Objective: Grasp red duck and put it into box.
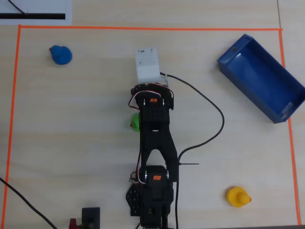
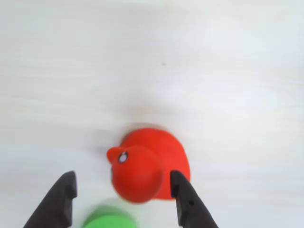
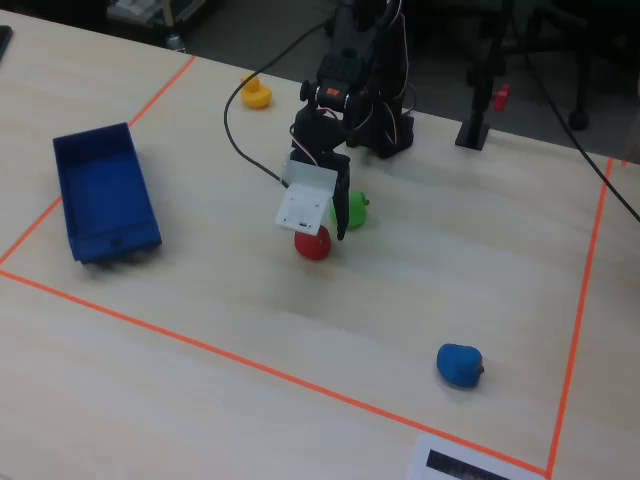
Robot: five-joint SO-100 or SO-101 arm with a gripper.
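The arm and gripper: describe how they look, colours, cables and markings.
The arm is black plastic with small orange stickers on its joints and red-and-white wires at them. A white boxy camera housing sits at the wrist. A black cable loops alongside. The gripper has two black tapered fingers.

Red duck (image 2: pixel 149 168) between parted gripper (image 2: pixel 124 194) fingers.

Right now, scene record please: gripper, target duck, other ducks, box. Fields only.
gripper: gripper open, fingers either side of the red duck in the wrist view, no contact visible
target: red duck on the table, under the wrist, not lifted
nearest neighbour: green duck right beside the red one
other ducks: blue duck, yellow duck, both well apart from the arm
box: box empty, near the taped edge
task state: grasp not yet closed
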